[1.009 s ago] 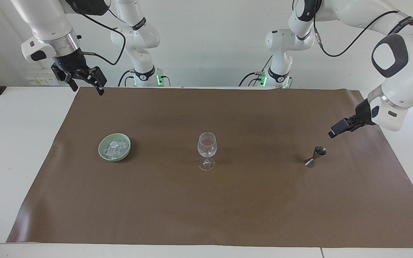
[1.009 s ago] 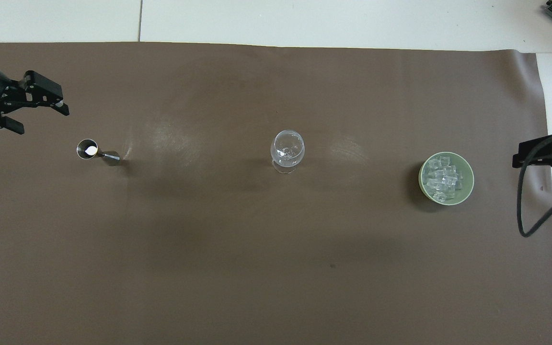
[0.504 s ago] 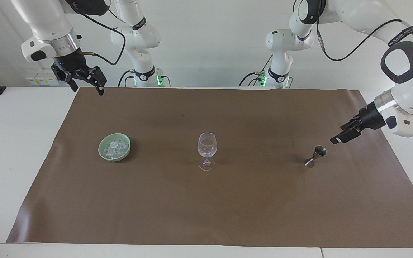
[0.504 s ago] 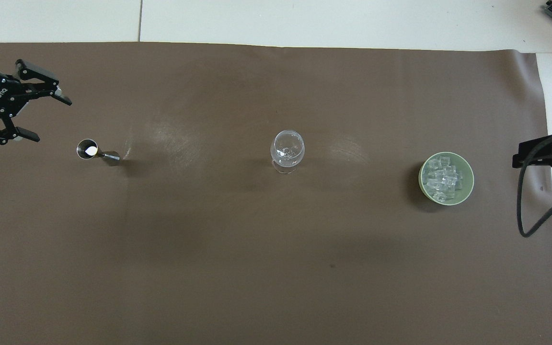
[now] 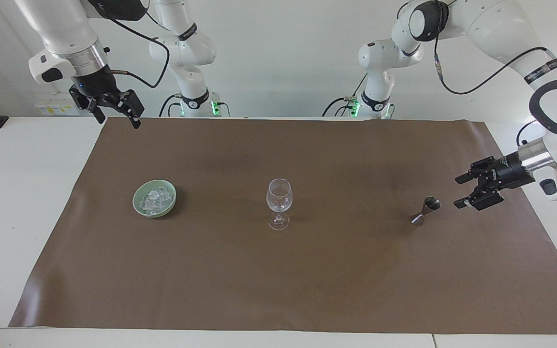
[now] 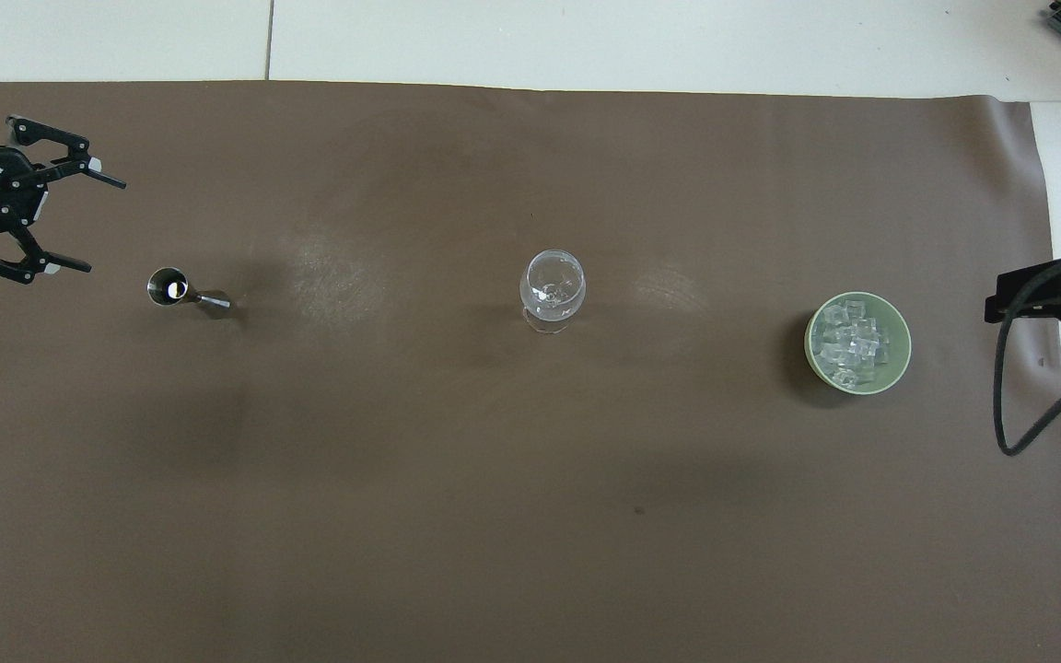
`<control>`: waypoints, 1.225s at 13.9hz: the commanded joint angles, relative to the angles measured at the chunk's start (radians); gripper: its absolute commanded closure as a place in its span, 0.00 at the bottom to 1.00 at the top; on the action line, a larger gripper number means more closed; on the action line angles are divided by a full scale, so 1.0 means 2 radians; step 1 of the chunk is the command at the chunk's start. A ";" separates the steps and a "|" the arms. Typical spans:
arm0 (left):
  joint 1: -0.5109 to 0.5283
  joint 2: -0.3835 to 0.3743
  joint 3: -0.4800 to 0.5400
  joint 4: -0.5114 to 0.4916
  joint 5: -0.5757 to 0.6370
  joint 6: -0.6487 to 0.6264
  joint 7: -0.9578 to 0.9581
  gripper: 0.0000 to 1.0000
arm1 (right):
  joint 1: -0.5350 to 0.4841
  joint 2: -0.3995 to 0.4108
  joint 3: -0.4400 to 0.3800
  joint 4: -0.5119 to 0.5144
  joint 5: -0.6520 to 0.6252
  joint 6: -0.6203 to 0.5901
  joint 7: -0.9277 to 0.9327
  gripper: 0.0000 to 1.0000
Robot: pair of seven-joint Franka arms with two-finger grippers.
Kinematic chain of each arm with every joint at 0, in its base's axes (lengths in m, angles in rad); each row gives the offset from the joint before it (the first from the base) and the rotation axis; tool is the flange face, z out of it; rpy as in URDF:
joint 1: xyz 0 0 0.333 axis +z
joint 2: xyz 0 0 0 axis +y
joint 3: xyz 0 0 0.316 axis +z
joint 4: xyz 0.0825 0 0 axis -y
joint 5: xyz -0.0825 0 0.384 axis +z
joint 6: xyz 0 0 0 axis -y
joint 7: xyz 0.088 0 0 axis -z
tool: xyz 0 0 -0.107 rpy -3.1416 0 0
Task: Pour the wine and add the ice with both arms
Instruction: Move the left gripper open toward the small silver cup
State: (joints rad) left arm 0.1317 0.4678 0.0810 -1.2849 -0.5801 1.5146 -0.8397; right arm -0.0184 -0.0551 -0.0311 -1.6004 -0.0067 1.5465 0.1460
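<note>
The right pincer [image 5: 114,110] is waiting, fingers spread and empty, over the mat's short edge by the bowl, well apart from the jigger [image 5: 425,210]. The left pincer [image 5: 460,190] is levelling out just beside the jigger, now wide open and empty, lining up a side grasp. Bowl [image 5: 154,198] and glass [image 5: 279,203] are standing farther along the tabletop [image 5: 12,193].

table [image 5: 17,203] white | brown mat [image 5: 278,270] covers most of it | clear stemmed glass [image 5: 279,203] upright at mat's middle
</note>
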 commanded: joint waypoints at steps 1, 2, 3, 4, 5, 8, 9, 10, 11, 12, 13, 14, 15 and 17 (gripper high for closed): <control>0.015 0.024 0.000 0.009 -0.047 0.006 -0.040 0.00 | 0.000 -0.011 0.001 -0.012 -0.004 -0.001 -0.014 0.00; 0.018 0.026 0.001 0.007 -0.063 0.006 -0.046 0.00 | 0.000 -0.011 0.001 -0.012 -0.004 -0.001 -0.014 0.00; 0.019 0.030 0.001 0.004 -0.072 0.007 -0.050 0.00 | 0.000 -0.011 0.001 -0.012 -0.004 -0.001 -0.014 0.00; 0.019 0.034 0.001 0.003 -0.080 0.007 -0.057 0.00 | 0.000 -0.011 0.001 -0.012 -0.004 -0.001 -0.014 0.00; 0.030 0.040 0.001 0.000 -0.092 0.013 -0.061 0.00 | 0.000 -0.011 0.001 -0.012 -0.004 -0.001 -0.014 0.00; 0.043 0.049 0.001 -0.016 -0.110 0.041 -0.062 0.00 | 0.000 -0.011 0.001 -0.012 -0.004 -0.001 -0.014 0.00; 0.043 0.049 0.001 -0.022 -0.112 0.046 -0.062 0.00 | 0.000 -0.011 0.001 -0.012 -0.004 -0.001 -0.014 0.00; 0.047 0.048 0.001 -0.030 -0.113 0.046 -0.063 0.00 | 0.000 -0.011 0.001 -0.012 -0.004 -0.001 -0.014 0.00; 0.055 0.048 0.001 -0.037 -0.118 0.046 -0.065 0.00 | 0.000 -0.011 0.001 -0.012 -0.004 -0.001 -0.014 0.00; 0.067 0.047 0.001 -0.051 -0.123 0.043 -0.065 0.00 | 0.000 -0.011 0.001 -0.012 -0.004 -0.001 -0.014 0.00; 0.071 0.042 0.001 -0.070 -0.123 0.046 -0.065 0.00 | 0.000 -0.011 0.001 -0.012 -0.004 -0.001 -0.014 0.00; 0.071 0.037 0.001 -0.091 -0.126 0.053 -0.065 0.00 | 0.000 -0.011 0.001 -0.012 -0.004 -0.001 -0.014 0.00; 0.071 0.025 0.001 -0.117 -0.127 0.070 -0.064 0.00 | 0.000 -0.011 0.001 -0.012 -0.004 -0.001 -0.014 0.00; 0.071 0.015 0.001 -0.162 -0.149 0.083 -0.064 0.00 | 0.000 -0.011 0.001 -0.012 -0.004 -0.001 -0.014 0.00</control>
State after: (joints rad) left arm 0.2757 0.5656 0.0876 -1.4727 -0.8306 1.6288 -0.9612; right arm -0.0184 -0.0551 -0.0311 -1.6004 -0.0067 1.5465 0.1460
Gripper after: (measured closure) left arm 0.000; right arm 0.000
